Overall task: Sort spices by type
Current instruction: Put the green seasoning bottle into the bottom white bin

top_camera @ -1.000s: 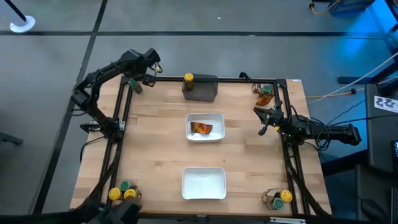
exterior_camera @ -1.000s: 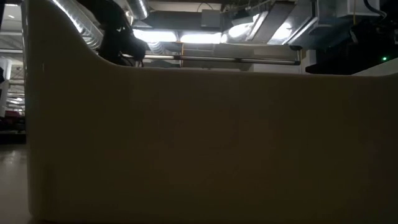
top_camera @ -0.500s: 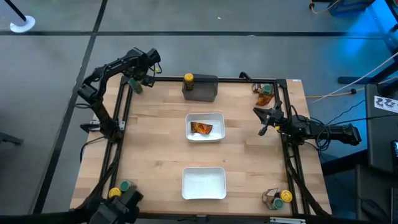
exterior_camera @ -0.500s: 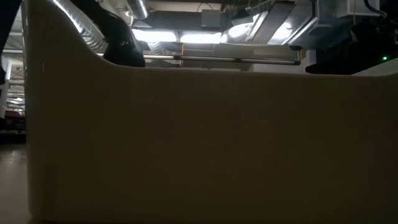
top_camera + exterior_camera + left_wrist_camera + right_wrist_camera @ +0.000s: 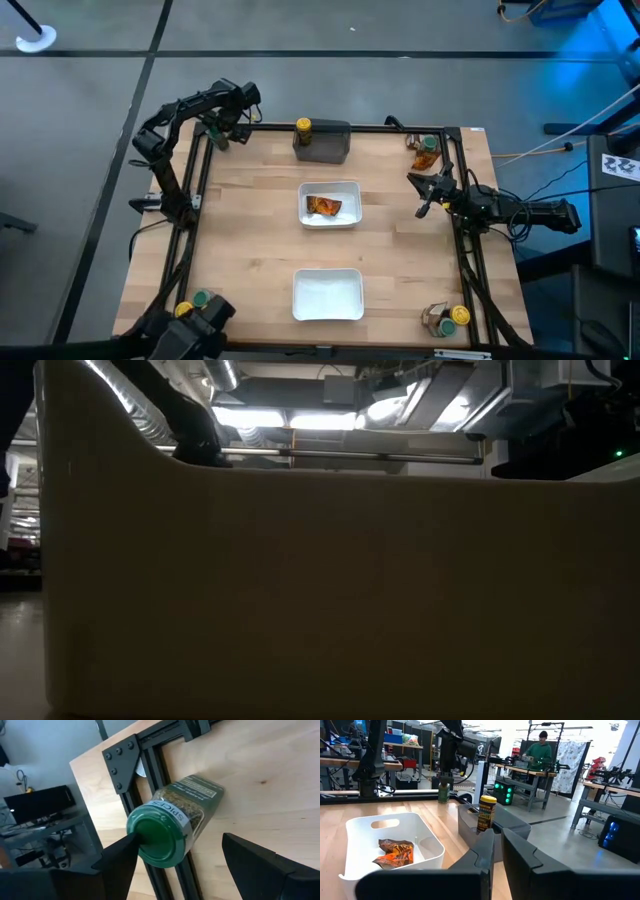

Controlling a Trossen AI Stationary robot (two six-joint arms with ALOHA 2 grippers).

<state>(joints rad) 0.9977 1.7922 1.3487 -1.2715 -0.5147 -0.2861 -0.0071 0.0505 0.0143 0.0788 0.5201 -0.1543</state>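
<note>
While the left gripper (image 5: 214, 132) hangs over the table's far left corner, its fingers (image 5: 117, 861) stand wide apart around a green-lidded jar (image 5: 172, 828); one finger touches the lid, the other stands clear. The right gripper (image 5: 422, 192), fingers nearly closed and empty, waits at the right edge. An orange-brown sachet (image 5: 324, 206) lies in the middle white tray (image 5: 352, 189). The near tray (image 5: 327, 295) holds nothing.

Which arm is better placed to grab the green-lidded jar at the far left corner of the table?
The left. Its gripper hangs right over the green-lidded jar, jaws open either side of it. The right gripper waits by the table's right edge, jaws nearly closed, far from that corner.
</note>
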